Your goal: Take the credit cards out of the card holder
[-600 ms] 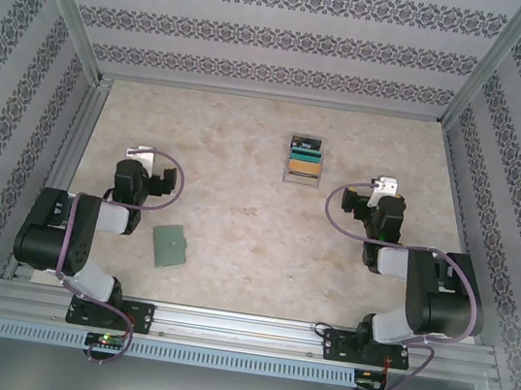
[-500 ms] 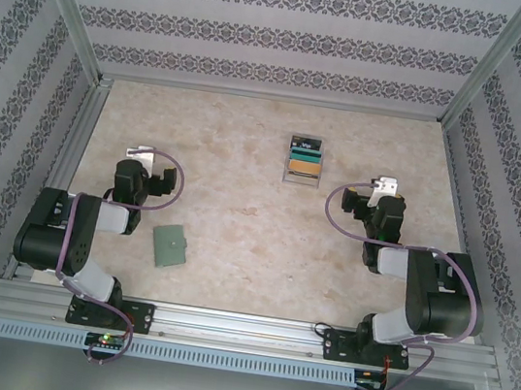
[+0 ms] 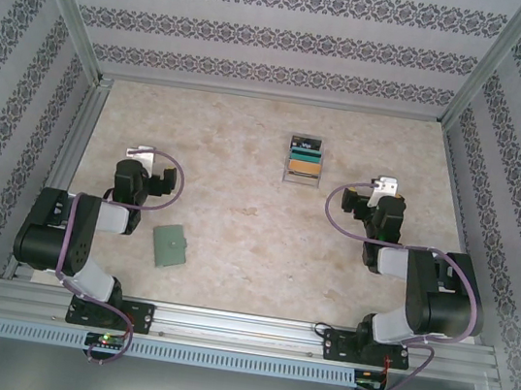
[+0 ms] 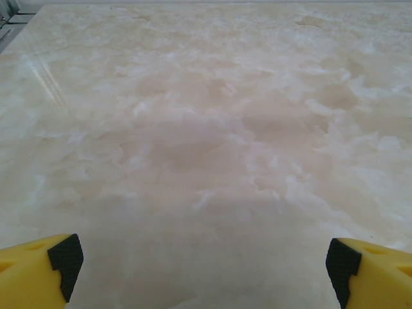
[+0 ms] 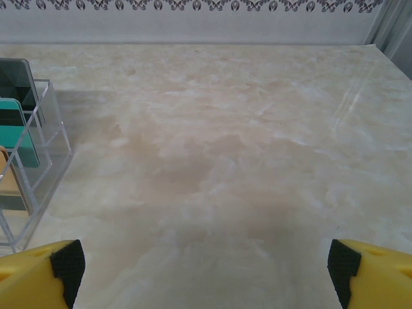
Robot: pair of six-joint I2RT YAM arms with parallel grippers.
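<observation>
Top view: two arms, two hands, one card holder, one clear tiered stand and three credit cards on the marble-patterned bench (image 3: 240,202). The card holder (image 3: 170,245), a dull-green wallet, lies flat and closed near the front edge, just beside the left arm. The clear tiered stand (image 3: 288,178) sits well apart from it, toward the far middle, carrying the credit cards (image 3: 305,160) in staggered steps: one black at the back, one teal, one tan in front. The left hand (image 3: 139,151) and right hand (image 3: 385,185) rest over bare bench, touching nothing.

Left wrist view: the left hand (image 4: 206,264) is released, its two yellow fingers (image 4: 38,270) spread to the frame corners above bare marble.

Right wrist view: the right hand (image 5: 206,264) is likewise released and empty. At the left edge this view resolves the stand's transparent walls (image 5: 55,148), with the black card (image 5: 16,77), teal card (image 5: 16,132) and tan card (image 5: 9,183) standing upright in separate tiers.
</observation>
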